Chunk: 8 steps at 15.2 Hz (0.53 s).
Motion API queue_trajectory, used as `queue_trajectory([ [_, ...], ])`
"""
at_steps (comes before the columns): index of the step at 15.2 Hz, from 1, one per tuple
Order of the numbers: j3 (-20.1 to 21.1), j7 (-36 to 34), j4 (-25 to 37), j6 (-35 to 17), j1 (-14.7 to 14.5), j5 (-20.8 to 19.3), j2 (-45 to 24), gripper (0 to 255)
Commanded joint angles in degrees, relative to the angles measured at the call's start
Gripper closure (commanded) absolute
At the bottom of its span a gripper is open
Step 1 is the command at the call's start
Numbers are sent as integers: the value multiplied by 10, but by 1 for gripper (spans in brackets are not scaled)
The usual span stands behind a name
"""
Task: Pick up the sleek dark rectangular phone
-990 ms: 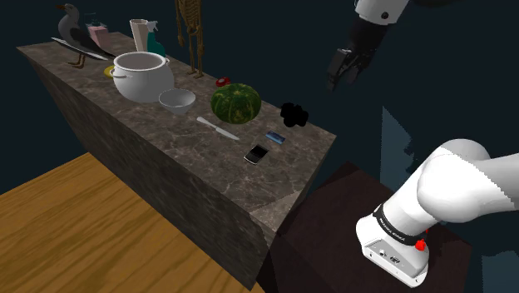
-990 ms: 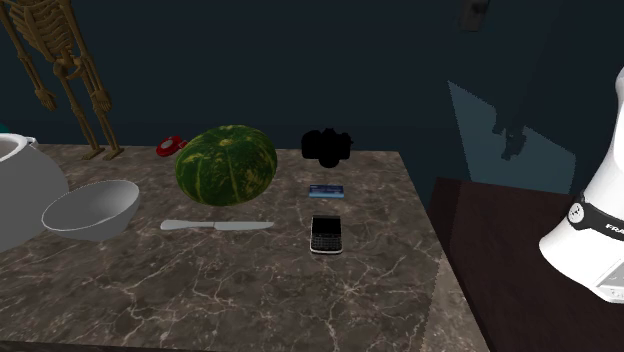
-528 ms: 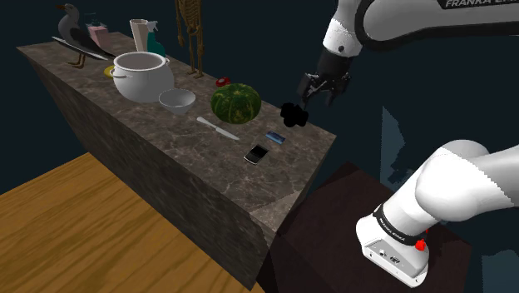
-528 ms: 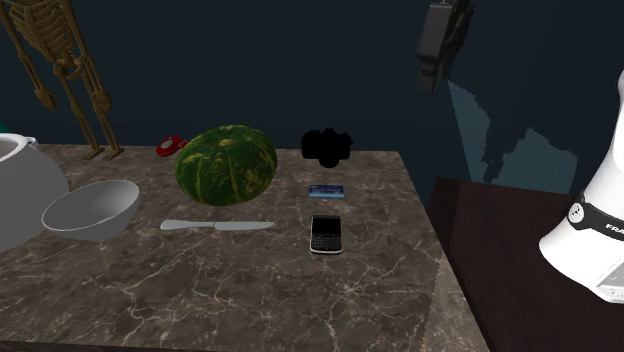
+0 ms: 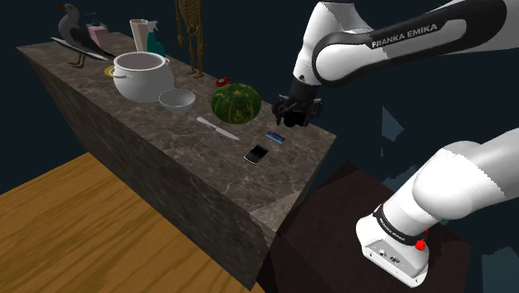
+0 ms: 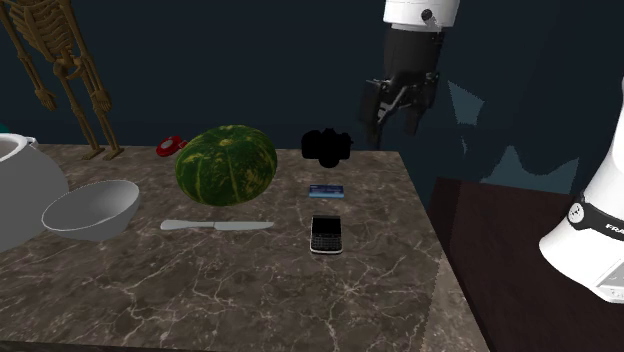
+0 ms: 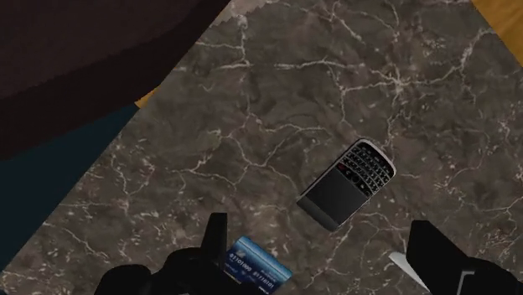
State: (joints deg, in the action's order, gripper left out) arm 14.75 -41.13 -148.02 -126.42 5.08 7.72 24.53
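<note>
The dark phone (image 5: 256,154) (image 6: 325,234) with a small keypad lies flat on the marble counter (image 5: 158,137) (image 6: 240,295), near the end closest to the stand. My black gripper (image 5: 291,112) (image 6: 392,115) hangs open well above the counter's far corner, beside a black camera (image 6: 326,147). In the wrist view the phone (image 7: 346,182) lies on the marble ahead of the gripper (image 7: 320,230), between the lines of its two spread fingers and untouched. A small blue card (image 5: 275,137) (image 6: 327,191) (image 7: 256,264) rests between phone and camera.
A green striped pumpkin (image 5: 234,101) (image 6: 226,164), a grey knife (image 5: 216,127) (image 6: 215,225), a bowl (image 5: 176,101) (image 6: 90,208) and a white pot (image 5: 143,75) sit further along the counter. A skeleton figure (image 6: 60,70) and bird (image 5: 75,33) stand behind. The counter's edge drops off just beyond the phone.
The arm has swung down and toward the counter, bringing the gripper from high beside the stand to just above the black camera. The phone and other objects have not moved.
</note>
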Motion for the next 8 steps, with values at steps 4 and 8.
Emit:
queue_trajectory([
  [4,41,-130,17,-107,26,-7,-123,0],
  [8,57,-241,45,-178,44,-41,-225,0],
])
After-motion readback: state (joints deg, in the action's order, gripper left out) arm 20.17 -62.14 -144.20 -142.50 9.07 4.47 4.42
